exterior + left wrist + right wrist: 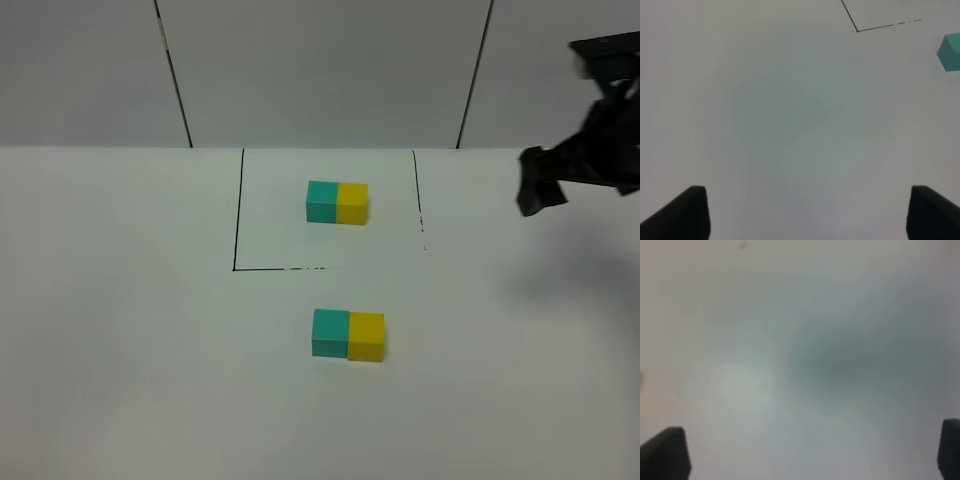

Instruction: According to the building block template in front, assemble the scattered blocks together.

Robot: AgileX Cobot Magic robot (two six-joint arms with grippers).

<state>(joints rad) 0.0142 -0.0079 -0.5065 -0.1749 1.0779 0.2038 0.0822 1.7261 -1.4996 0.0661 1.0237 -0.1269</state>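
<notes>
Nearest us on the white worktop [120, 330] sits the assembled pair — a teal block [330, 333] with a yellow block [366, 337] touching its right side, both flat on the surface and in front of the marked square. Behind them, inside the black outline [240, 215], we see the template [337, 202], another teal and yellow pair joined the same way, teal on the left. Our two pairs stand well apart, with the front edge of the outline between them. From the left wrist view we catch one teal block [950, 52] at the edge of the picture and a corner of the outline [858, 30]; the left end effector [802, 212] hangs over bare worktop with its fingers spread wide and nothing between them. Off to the right in the high view, the right end effector [541, 180] is raised above the worktop, away from the blocks — its wrist view, though blurred, shows the fingers [665, 452] parted and empty.
</notes>
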